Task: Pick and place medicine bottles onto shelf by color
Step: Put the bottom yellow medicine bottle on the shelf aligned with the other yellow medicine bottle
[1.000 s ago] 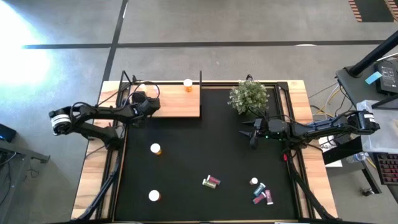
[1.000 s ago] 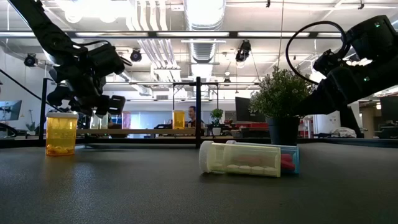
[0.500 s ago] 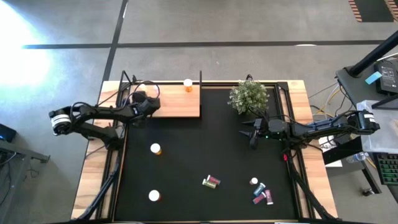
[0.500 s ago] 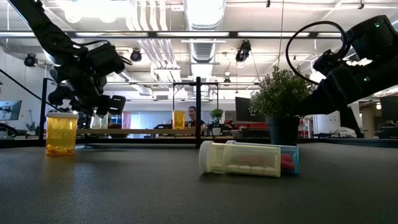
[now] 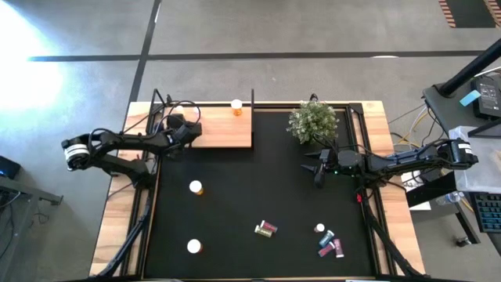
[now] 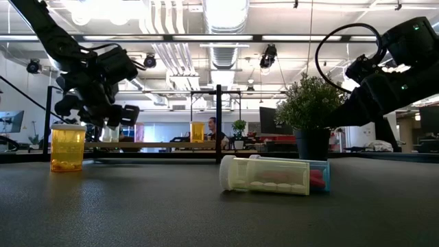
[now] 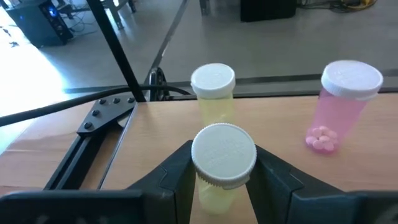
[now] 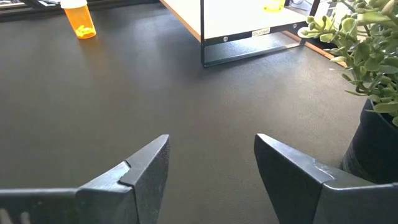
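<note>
Overhead, left pincer (image 7: 222, 180) clamped on yellowish bottle (image 7: 222, 163) above the shelf (image 5: 227, 133), right pincer (image 8: 211, 163) open over the mat (image 5: 258, 188), holding nothing.

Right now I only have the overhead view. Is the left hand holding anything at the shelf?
Observer: Yes. The left hand is shut on an upright yellow bottle with a white cap.
Operator: What's next to it on the shelf?
Observer: A second yellow bottle stands just beyond it on the shelf, with a pink bottle off to one side, pills visible inside.
Operator: And the right hand?
Observer: The right hand is open and empty above the mat, beside the plant.
</note>
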### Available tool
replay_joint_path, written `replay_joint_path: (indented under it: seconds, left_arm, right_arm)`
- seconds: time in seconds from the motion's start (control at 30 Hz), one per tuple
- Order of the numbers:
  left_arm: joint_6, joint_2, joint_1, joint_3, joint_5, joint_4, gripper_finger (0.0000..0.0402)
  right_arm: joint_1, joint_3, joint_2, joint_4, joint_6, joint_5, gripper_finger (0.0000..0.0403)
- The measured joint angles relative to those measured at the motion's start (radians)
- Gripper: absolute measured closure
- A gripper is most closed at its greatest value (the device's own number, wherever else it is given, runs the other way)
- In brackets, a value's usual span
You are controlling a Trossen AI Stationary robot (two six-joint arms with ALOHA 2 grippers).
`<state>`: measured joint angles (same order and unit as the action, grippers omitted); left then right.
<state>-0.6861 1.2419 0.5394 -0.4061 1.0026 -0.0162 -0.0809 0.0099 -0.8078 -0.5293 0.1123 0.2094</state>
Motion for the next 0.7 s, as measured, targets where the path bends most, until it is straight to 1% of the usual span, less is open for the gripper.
replay_joint_path:
  seconds: [0.1,0.43,0.53,0.7]
  left_arm:
    - [0.018,0.000,0.005,0.000,-0.021,0.001,0.0292]
    - [0.019,0.003,0.026,0.000,-0.025,0.002,0.0292]
    - [0.019,0.027,0.032,0.000,-0.030,0.009,0.0292]
    - [0.018,0.101,0.037,0.000,-0.035,0.068,0.0292]
  right_arm:
    - [0.000,0.000,0.000,0.000,0.000,0.000,0.0179]
    - [0.000,0.000,0.000,0.000,0.000,0.000,0.0179]
    - [0.000,0.000,0.000,0.000,0.000,0.000,0.0179]
    - [0.000,0.000,0.000,0.000,0.000,0.000,0.0179]
